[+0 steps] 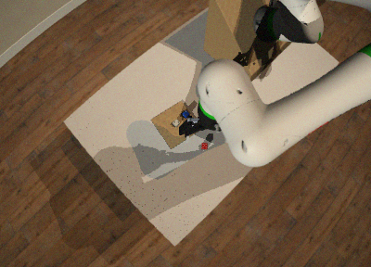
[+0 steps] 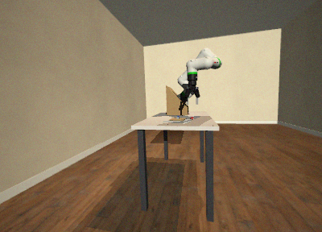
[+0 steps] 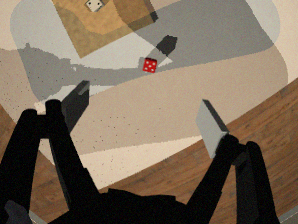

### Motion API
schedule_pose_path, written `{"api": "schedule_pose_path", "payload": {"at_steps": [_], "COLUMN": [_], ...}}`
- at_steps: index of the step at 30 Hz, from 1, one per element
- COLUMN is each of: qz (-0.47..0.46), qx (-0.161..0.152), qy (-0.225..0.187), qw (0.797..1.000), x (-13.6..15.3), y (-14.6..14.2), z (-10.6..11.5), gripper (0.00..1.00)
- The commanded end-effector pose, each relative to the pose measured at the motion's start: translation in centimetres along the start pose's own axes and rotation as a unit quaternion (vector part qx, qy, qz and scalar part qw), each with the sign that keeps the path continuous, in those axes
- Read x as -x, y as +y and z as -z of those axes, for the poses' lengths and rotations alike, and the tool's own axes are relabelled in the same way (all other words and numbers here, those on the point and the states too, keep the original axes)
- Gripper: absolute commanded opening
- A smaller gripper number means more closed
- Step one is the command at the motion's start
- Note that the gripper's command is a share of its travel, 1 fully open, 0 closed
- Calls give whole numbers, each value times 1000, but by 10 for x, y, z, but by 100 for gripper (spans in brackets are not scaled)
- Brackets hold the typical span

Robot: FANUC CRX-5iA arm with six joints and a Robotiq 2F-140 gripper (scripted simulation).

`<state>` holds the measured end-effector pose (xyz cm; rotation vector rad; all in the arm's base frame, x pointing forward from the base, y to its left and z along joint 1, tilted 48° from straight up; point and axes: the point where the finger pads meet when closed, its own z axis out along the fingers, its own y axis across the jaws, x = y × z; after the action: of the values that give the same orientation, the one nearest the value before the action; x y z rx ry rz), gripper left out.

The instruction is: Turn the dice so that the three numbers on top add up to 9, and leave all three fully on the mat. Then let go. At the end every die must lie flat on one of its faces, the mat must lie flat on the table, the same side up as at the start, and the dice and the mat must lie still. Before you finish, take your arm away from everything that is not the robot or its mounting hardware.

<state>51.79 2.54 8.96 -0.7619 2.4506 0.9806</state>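
Observation:
The red die (image 1: 204,146) (image 2: 191,118) (image 3: 150,65) lies flat on the table, off the mat (image 1: 171,139) (image 3: 80,42), beside its edge. Its face towards the wrist camera shows several white pips. The white die (image 1: 175,123) (image 3: 94,5) is on the mat; its top number is too small to read surely. The blue die (image 1: 185,114) is on the mat near its far edge in the top view, its number unreadable; it is outside the wrist view. My gripper (image 1: 186,124) (image 2: 192,101) (image 3: 144,101) is open and empty, above the table.
A tall tan block with a sloping face (image 1: 223,28) (image 2: 171,101) stands on the table near the arm's base. The white table (image 1: 107,95) ends at the wooden floor (image 1: 42,197). Arm shadows fall across the mat and the red die's surroundings.

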Motion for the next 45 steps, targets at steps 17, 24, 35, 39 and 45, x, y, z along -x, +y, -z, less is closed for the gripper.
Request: {"api": "schedule_pose_path", "payload": {"at_steps": [17,24,35,39,45], "qz": [-61,-61,-61,-61,-61], "qx": [6,6,6,6,6], "qy": [3,3,3,3,3], "qw": [998,998,998,998,998], "x": [-13,-13,-13,-13,-13], "y": [3,3,3,3,3], "z": [-42,-42,-42,-42,-42], "gripper": [21,21,21,21,21]}}
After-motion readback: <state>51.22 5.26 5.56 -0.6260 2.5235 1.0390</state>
